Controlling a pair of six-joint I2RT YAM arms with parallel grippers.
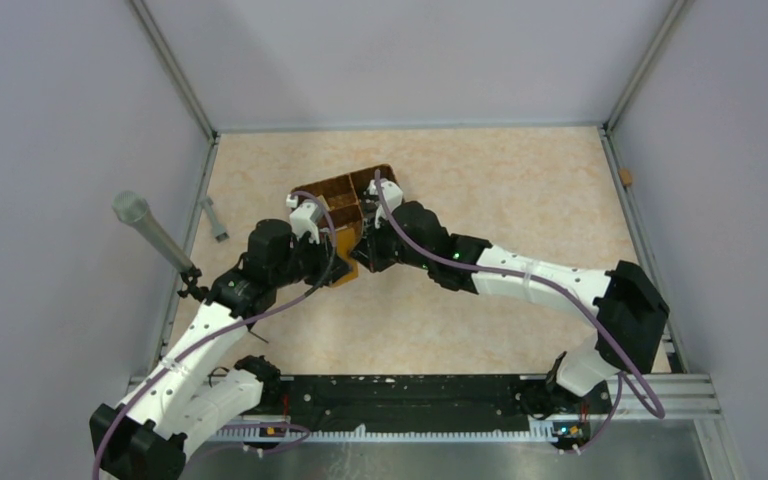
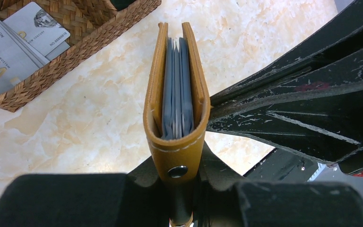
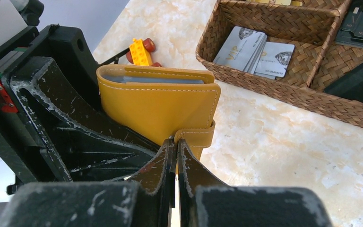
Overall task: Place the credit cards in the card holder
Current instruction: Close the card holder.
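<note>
A: Where is the card holder (image 3: 158,101)?

B: Held on edge over the tabletop (image 2: 75,123), just in front of the woven basket (image 3: 283,90); the left gripper (image 2: 179,201) has its jaws drawn narrow on the stud end, so that arm carries it.

A: And the right gripper (image 3: 176,147)?

B: Jaws pressed fully together, with the tips against the holder's face right by the strap (image 3: 196,135); whether they nip the strap I cannot tell.

A: The credit cards (image 3: 248,45)?

B: Lying in the basket's compartments, pale ones in one, dark ones in the next; between the holder's walls I see only grey leaves (image 2: 177,90); pockets or cards, I cannot say.

A: So the step, as I judge it, is getting the holder open.

B: Agreed; the left should grip firm and level, since a twist could let the leather slip; the right should work at the strap alone, drawing it away from the stud (image 2: 177,171) rather than pushing the wall shut; spread the walls until a pocket mouth shows before fetching any card; mind the toy block (image 3: 142,51) behind.
</note>
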